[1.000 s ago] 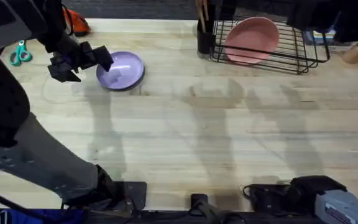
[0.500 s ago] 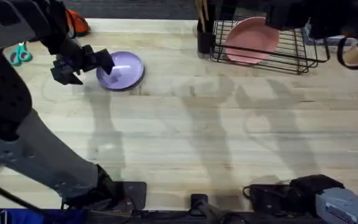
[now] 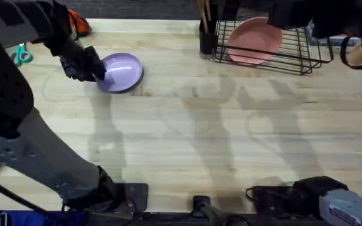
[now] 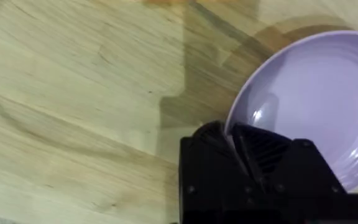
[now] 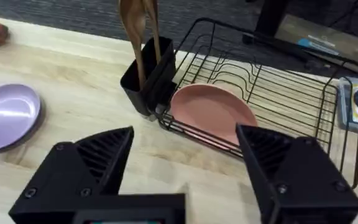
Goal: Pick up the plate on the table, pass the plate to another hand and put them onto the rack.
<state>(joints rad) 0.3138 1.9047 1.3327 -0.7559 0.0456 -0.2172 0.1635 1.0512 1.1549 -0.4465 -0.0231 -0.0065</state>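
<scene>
The lavender plate [image 3: 123, 71] lies on the wooden table [image 3: 219, 132] at the far left. My left gripper [image 3: 92, 66] is at its left rim. In the left wrist view the black fingers [image 4: 261, 149] are pinched on the edge of the plate [image 4: 316, 93]. The black wire rack [image 3: 297, 53] stands at the far right and holds a pink plate [image 3: 253, 39]. My right gripper [image 5: 185, 165] hovers high with its fingers wide apart and nothing between them, looking down on the rack [image 5: 278, 93], the pink plate [image 5: 213, 115] and, farther off, the lavender plate [image 5: 8, 115].
A black utensil cup [image 3: 207, 39] with wooden utensils stands against the rack's left side. Teal scissors [image 3: 21, 53] and an orange object [image 3: 77, 25] lie at the far left edge. The table's middle and front are bare wood.
My left gripper has moved right onto the plate's left rim and closed on it. The right arm shifted a little left above the rack, then held still.
</scene>
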